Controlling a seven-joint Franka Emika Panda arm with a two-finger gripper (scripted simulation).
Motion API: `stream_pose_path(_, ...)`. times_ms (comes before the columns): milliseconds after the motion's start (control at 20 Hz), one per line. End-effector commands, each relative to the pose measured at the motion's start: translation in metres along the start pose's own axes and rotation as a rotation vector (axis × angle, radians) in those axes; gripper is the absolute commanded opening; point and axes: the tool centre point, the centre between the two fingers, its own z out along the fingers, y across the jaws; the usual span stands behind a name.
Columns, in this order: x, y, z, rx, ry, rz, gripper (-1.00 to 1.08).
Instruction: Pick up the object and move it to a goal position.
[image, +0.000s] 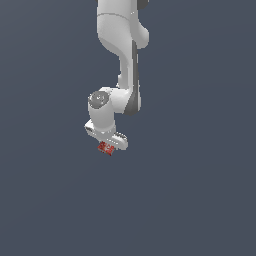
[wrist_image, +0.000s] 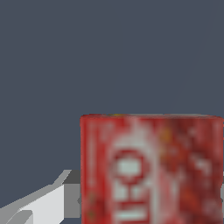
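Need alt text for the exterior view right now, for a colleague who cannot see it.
A white robot arm reaches down from the top of a plain dark grey scene, its gripper directly over a small red box. Nothing else is visible.

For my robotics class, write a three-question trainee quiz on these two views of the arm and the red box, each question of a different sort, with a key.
1. True or false: in the exterior view, the red box sits directly under the white gripper.
2. Multiple choice: in the wrist view, the markings on the red box are A) white, B) green, C) black.
3. Short answer: which is narrower in the exterior view, the red box or the gripper?

Key
1. True.
2. A.
3. The red box. Whether the fingers are clamped on it cannot be told from either view; a pale finger shows on each side of it, the right one just a sliver.
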Motion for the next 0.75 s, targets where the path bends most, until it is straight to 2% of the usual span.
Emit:
stream_pose_path(0, 0.017, 0.01, -0.008, 0.0, 0.0, 0.0, -1.0)
stream_pose_path(350, 0.047, 0.026, -0.021, 0.0, 0.0, 0.0, -1.0)
stream_pose_path(700, 0.056, 0.03, -0.024, 0.0, -0.001, 0.001, -1.0)
